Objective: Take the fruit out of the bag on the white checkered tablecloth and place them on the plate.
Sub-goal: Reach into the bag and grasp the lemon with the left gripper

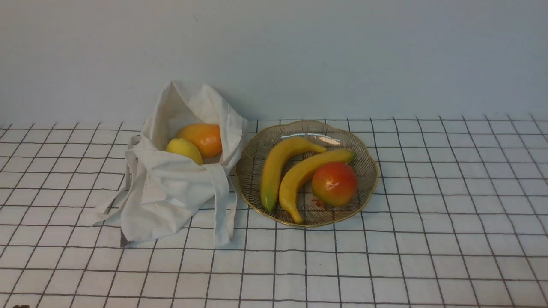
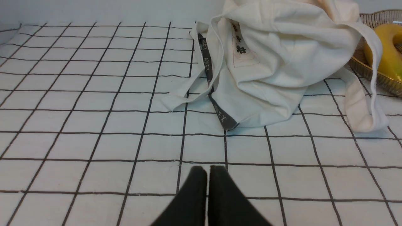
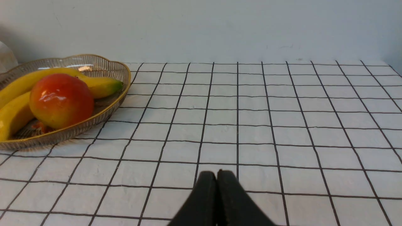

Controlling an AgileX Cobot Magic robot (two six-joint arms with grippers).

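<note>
I am holding my left gripper (image 2: pixel 207 168) closed with nothing between its jaws, hovering low over the white checkered tablecloth (image 1: pixel 428 235). My right gripper (image 3: pixel 216 172) is closed and empty too, hanging over a bare stretch of the cloth. In the front view the bag (image 1: pixel 171 192) is slumping on the cloth at 9 o'clock from the plate (image 1: pixel 252 164), its side just beside the plate's rim and its mouth gaping open. One flat strap (image 1: pixel 221 205) is trailing down its front onto the cloth. The mango (image 1: pixel 204 137) is lying inside that mouth, and the lemon (image 1: pixel 184 149) is resting against it at about 8 o'clock, both partly wrapped by fabric. On the plate, two bananas (image 1: pixel 278 164) are lying side by side. A round red-orange fruit (image 1: pixel 335 183) is sitting against them at 3 o'clock.
</note>
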